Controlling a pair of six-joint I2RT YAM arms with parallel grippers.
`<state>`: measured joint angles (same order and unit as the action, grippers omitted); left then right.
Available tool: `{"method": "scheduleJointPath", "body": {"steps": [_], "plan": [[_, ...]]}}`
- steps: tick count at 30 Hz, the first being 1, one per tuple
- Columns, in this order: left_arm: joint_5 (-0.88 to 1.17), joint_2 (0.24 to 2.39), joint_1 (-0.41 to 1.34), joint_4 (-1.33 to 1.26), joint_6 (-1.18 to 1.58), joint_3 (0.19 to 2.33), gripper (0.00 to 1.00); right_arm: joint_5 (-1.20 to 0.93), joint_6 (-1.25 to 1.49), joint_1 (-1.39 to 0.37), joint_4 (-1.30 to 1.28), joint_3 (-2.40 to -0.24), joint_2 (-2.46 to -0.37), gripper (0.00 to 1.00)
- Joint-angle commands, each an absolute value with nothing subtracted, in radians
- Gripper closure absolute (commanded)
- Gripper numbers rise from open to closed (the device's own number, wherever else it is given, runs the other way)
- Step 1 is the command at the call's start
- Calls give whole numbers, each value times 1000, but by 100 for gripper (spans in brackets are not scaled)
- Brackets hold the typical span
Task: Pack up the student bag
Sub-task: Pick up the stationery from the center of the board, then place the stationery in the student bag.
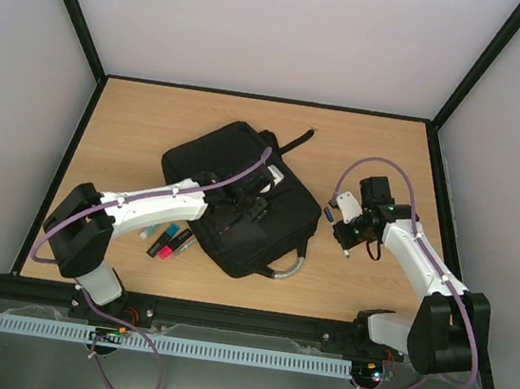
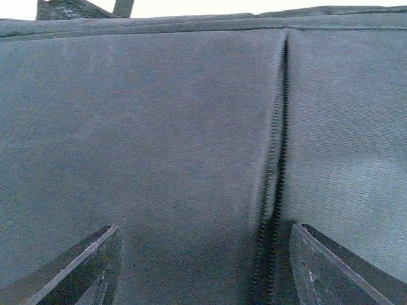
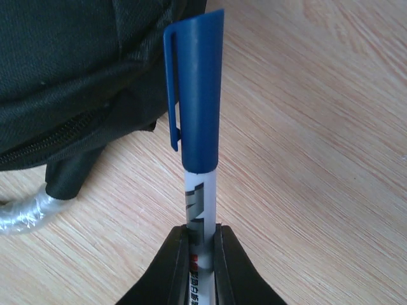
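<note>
Tabletop (image 1: 155, 114): bag (image 1: 217, 155), adjacent markers (image 1: 168, 240) (three?), gripped pen (image 3: 198, 95).

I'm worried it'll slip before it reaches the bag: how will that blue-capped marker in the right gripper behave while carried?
The blue-capped marker looks stiff and light, so it probably won't bend. The right gripper pinches only its smooth white end, so it may pivot or slide. Set down, its cap clip would likely stop rolling.
</note>
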<state>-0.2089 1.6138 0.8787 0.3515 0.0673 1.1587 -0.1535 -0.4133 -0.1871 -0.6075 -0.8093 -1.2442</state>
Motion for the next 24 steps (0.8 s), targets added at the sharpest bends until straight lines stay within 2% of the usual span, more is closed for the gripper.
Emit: {"method": "scheduleJointPath", "body": {"steps": [1,5,8,10,14,19,20,24], "plan": [[-330,1663,877,416,43,1189,27,-190,-374,-183,-580,-777,-1203,99],[-400,1698,889,432,32,1199,28,-184,-375,-183,-581,-773,-1155,99],[-411,1706,890,435,23,1200,36,-185,-378,-183,-587,-780,-1136,99],[-433,1711,891,440,24,1205,45,-193,-378,-183,-591,-787,-1135,99],[-447,1670,890,414,29,1196,73,-209,-377,-183,-612,-812,-1131,99],[-453,1552,890,336,27,1149,93,-179,-380,-192,-680,-907,-1120,99],[-453,1529,890,319,27,1138,97,-189,-382,-194,-702,-938,-1122,99],[-440,1467,889,270,32,1108,97,-307,-365,-223,-809,-1087,-1174,99]]}}
